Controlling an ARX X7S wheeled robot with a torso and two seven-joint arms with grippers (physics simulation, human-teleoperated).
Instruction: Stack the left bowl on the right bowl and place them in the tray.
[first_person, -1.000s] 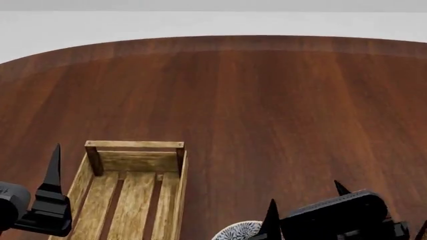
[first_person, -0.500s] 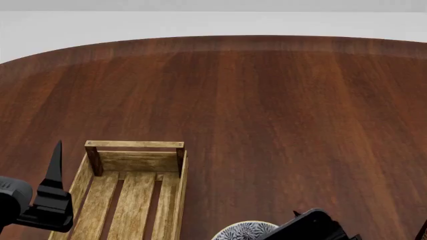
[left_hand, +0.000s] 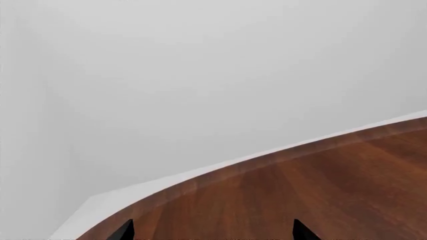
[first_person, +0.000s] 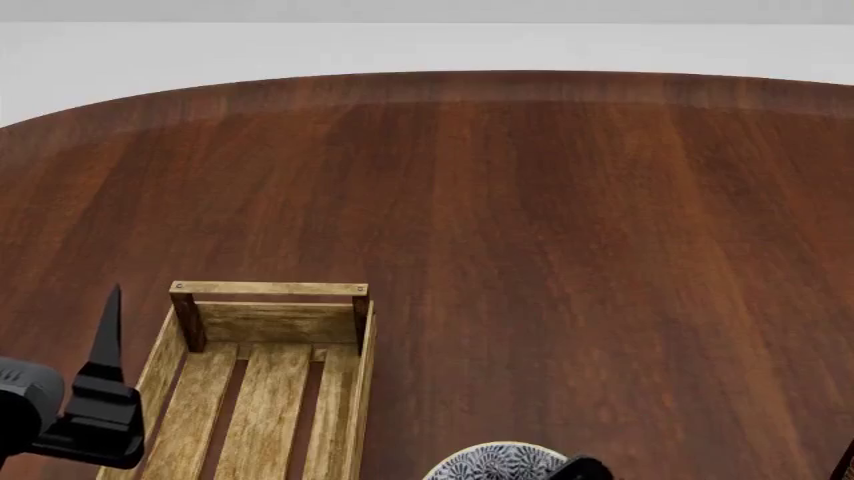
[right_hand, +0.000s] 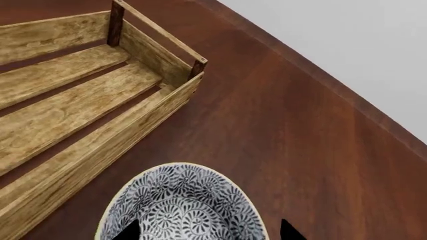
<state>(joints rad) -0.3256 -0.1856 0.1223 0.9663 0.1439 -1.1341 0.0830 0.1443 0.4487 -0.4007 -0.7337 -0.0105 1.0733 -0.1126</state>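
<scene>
The dark wood table (left_hand: 320, 190) met a grey wall; our left gripper's (left_hand: 212, 231) tips stood apart, holding nothing. From the head, the tray (first_person: 267, 385) lay left of a bowl (first_person: 497, 462). Our right gripper (right_hand: 208, 230) straddled that bowl, jaws wide; we judged it stiff, slick and breakable, best pinched at the rim.

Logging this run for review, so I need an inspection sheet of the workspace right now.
Surface: dark wood table, curved far edge.
Job's things: tray, nothing seen inside its visible part; one patterned bowl on the table beside it, apart; no second bowl in view.
Clutter: nothing seen.
Grippers: left gripper open over bare table; right gripper open, fingertips either side of the bowl.
Cables: nothing seen.
Surroundings: plain pale backdrop.
</scene>
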